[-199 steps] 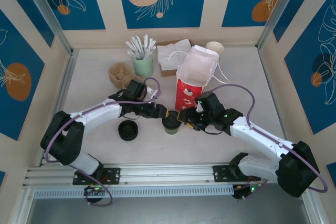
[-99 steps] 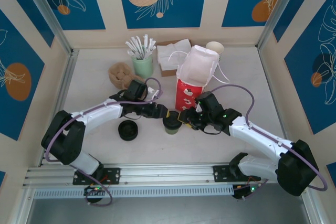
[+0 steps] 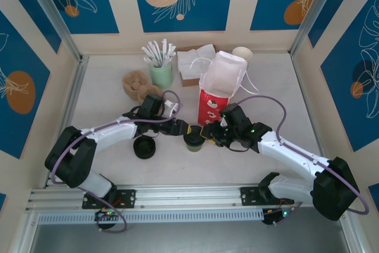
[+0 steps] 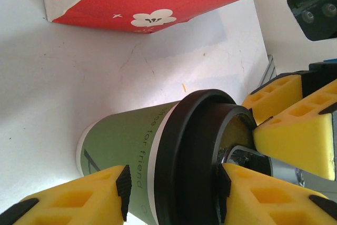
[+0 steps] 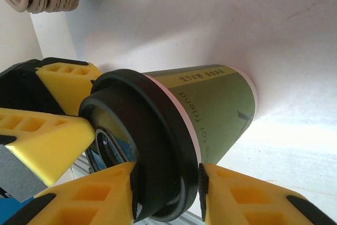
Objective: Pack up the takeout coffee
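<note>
takeout coffee (image 3: 192,139) stands on the table (image 3: 95,96) beside the red-and-white bag (image 3: 220,87) (packing not yet done); left gripper (image 3: 185,129) and right gripper (image 3: 205,134) jaws straddle it, grip unclear.

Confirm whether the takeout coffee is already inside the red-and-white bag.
No: the takeout coffee stands on the table just in front of the red-and-white bag.

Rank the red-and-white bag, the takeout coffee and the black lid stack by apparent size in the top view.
1. red-and-white bag, clearly the largest.
2. black lid stack and takeout coffee: nearly alike from above, so left unranked.
</note>
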You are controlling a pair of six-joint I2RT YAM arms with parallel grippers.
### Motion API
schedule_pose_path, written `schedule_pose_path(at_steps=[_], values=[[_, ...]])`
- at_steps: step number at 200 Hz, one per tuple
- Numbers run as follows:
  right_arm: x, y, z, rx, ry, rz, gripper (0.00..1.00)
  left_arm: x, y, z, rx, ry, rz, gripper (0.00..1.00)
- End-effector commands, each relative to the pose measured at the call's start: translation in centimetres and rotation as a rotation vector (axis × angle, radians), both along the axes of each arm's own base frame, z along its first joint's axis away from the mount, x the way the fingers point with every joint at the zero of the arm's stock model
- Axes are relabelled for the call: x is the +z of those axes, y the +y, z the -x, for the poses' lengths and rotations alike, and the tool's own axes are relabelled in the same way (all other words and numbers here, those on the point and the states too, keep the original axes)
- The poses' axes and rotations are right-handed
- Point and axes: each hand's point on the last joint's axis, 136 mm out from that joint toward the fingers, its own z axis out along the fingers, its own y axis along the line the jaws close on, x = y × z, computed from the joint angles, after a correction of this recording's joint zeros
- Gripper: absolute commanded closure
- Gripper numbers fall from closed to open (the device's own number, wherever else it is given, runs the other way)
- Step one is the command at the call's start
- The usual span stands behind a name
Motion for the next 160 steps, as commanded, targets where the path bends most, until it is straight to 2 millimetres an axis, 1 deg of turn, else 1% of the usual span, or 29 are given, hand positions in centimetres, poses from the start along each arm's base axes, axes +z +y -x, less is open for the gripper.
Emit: schedule_pose_path(at_steps=[1,29,60,75,103,134,160], values=[[-3.8,-2.1,1.8,-0.015,0.088,0.144,0.64,-5.2,2.2,3.0,0.019,0.144,-0.144,0.53],[-4.5,-2.0,2.0,-0.011,0.089,0.152,0.64,-5.4,2.3,3.3,0.021,0.148,-0.143,0.53],[-4.7,-1.9,2.2,-0.001,0.088,0.161,0.64,-4.3,1.8,3.0,0.017,0.127,-0.126,0.53],[-4.7,-1.9,2.3,0.002,0.081,0.170,0.64,-4.2,1.8,3.0,0.014,0.119,-0.130,0.53],[-5.4,-2.0,2.6,0.008,0.063,0.191,0.64,-4.8,2.0,3.1,0.018,0.126,-0.138,0.53],[-7.1,-2.2,3.5,-0.009,0.081,0.192,0.65,-5.6,2.2,3.4,0.028,0.141,-0.143,0.53],[-7.6,-2.7,3.7,-0.024,0.074,0.207,0.66,-6.1,2.5,3.7,0.029,0.146,-0.151,0.53]])
